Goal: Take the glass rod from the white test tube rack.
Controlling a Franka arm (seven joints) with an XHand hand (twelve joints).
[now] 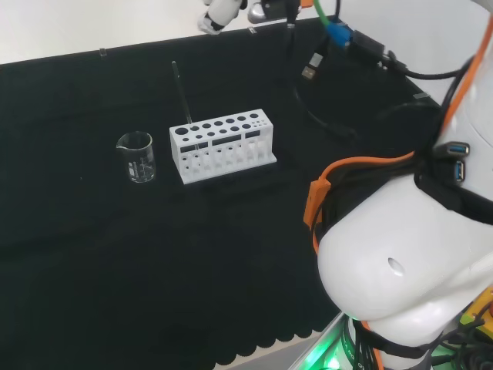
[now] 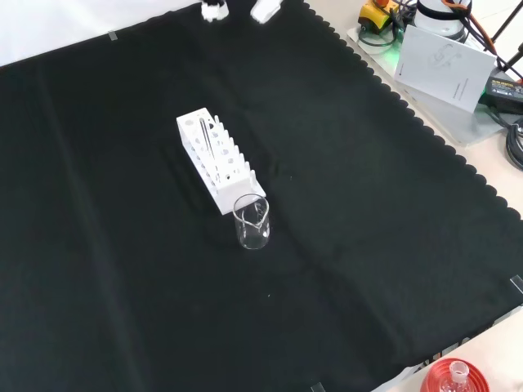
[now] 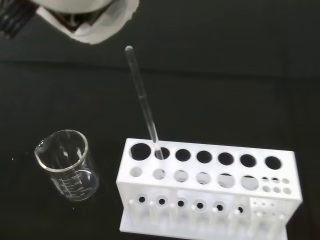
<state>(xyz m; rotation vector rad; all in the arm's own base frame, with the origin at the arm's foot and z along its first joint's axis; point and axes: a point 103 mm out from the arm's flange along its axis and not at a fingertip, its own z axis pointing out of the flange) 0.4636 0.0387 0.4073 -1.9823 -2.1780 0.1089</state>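
Nothing done yet: glass rod [image 3: 142, 100] standing tilted in the white test tube rack [image 3: 210, 192], left end in head view, hand [image 3: 87, 17] above, finger state unreadable.

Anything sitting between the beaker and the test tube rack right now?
No. In the head view, bare black cloth separates the beaker from the rack; nothing stands between them.

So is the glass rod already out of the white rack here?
No, the glass rod stands tilted in a hole of the white test tube rack, beside the beaker.
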